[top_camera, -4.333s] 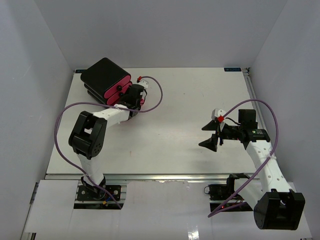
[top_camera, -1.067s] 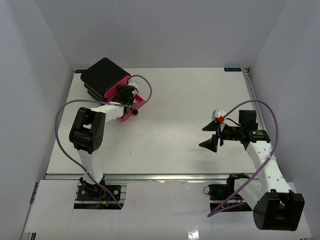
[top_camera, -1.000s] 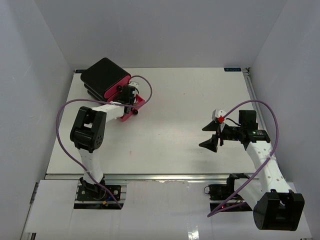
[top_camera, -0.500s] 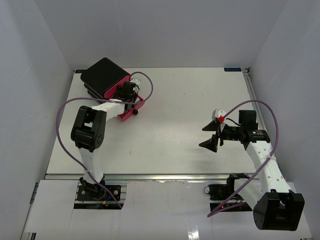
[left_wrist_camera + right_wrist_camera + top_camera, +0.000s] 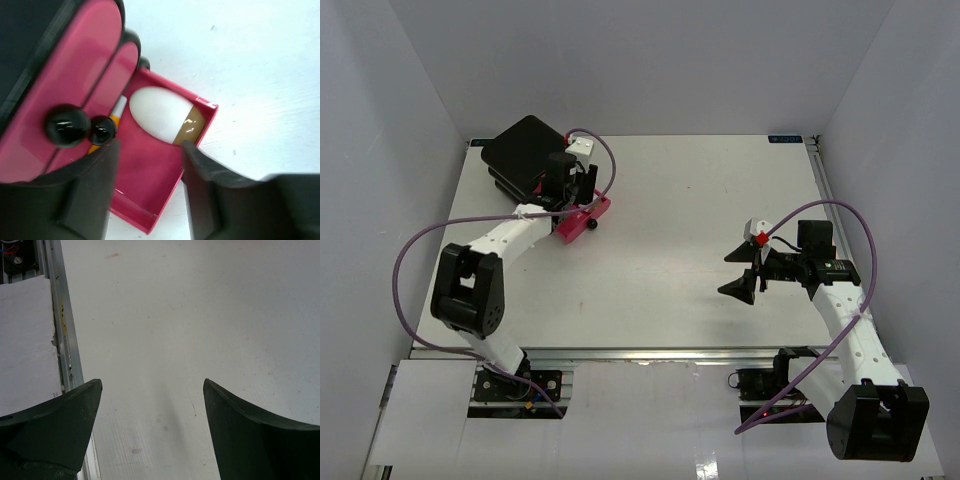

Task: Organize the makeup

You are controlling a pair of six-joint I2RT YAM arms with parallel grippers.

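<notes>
White table (image 5: 720,200): drawer (image 5: 150,200) open so puff (image 5: 160,119) lies inside; left gripper (image 5: 150,147) jaws apart above it (empty), right gripper (image 5: 152,385) wide apart, idle.

The table (image 5: 175,315) is a matt white surface, smooth, with faint specks and scuffs. Along its six o'clock edge runs a dull brushed metal rail (image 5: 62,340), with a rough white foam-like sheet (image 5: 25,340) beside it.

At ten o'clock on the table, the box (image 5: 520,148) looks like matt black plastic. Its drawers (image 5: 75,65) are smooth pink plastic with a soft sheen. Their round knobs (image 5: 66,125) are glossy black and catch bright highlights.

In the open drawer (image 5: 150,200), the puff (image 5: 160,117) is matt white and smooth, with a shiny tan band (image 5: 190,129) at one end. The tube (image 5: 116,111) beside it looks like smooth plastic.

The fingers (image 5: 85,190) of the left gripper (image 5: 150,145) and the fingers (image 5: 50,425) of the right gripper (image 5: 152,382) are matt black plastic.
</notes>
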